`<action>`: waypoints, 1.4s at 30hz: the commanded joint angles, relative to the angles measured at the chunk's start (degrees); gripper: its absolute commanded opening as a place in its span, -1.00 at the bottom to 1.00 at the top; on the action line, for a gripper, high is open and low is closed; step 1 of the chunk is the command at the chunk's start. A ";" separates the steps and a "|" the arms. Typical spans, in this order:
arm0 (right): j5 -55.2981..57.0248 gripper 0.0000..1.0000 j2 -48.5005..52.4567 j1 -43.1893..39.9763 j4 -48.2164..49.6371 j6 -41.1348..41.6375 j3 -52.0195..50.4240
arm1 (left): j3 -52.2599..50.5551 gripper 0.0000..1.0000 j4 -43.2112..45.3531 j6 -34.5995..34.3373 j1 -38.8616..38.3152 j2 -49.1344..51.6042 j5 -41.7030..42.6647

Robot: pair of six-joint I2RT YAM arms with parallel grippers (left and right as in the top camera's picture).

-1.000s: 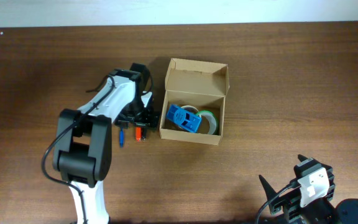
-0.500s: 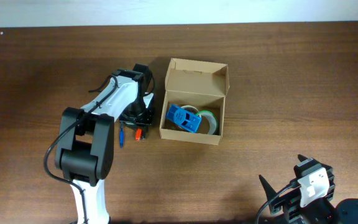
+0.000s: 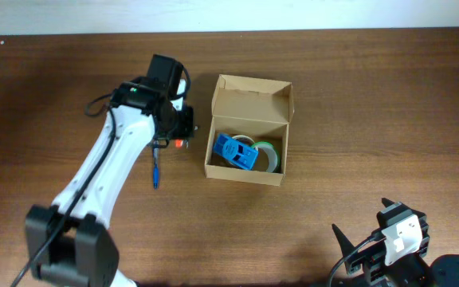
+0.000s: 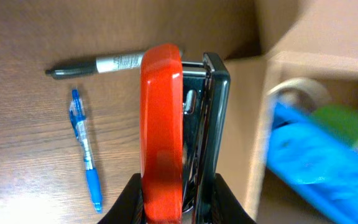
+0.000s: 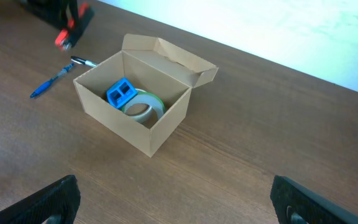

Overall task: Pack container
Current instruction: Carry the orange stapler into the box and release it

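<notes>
The container (image 3: pixel 249 131) is a tan cardboard box standing open at mid-table, its flap lid raised at the back. Inside lie a blue plastic piece (image 3: pixel 236 151) and a green-edged tape roll (image 3: pixel 269 154). My left gripper (image 4: pixel 179 199) is shut on a red and black stapler (image 4: pixel 161 124), held above the table just left of the box wall (image 4: pixel 253 124). In the overhead view the stapler (image 3: pixel 180 143) shows as a red tip under the left gripper (image 3: pixel 175 131). My right gripper (image 5: pixel 179 199) stands open and empty, far in front of the container (image 5: pixel 107 109).
A blue pen (image 4: pixel 84 149) and a black marker (image 4: pixel 98 64) lie on the wooden table left of the box. The pen (image 3: pixel 155 171) also shows overhead. The right arm (image 3: pixel 397 235) sits at the table's front right corner.
My left gripper closed on the stapler and lifted it off the table beside the pen. The left arm swung up and back. The right arm has not moved.
</notes>
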 commanded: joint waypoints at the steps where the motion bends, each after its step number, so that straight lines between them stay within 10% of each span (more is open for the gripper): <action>1: 0.90 0.98 -0.35 -0.31 0.13 0.48 -0.20 | 2.97 -0.91 1.36 -14.38 -3.43 -1.33 -0.35; 28: 0.90 0.98 -0.35 -0.33 0.13 0.48 -0.20 | 5.55 -0.90 20.11 -85.02 -21.92 8.50 -4.72; 42: 0.90 0.98 -0.35 -0.33 0.13 0.48 -0.20 | 5.55 -0.90 11.45 -94.73 -21.42 9.90 -7.10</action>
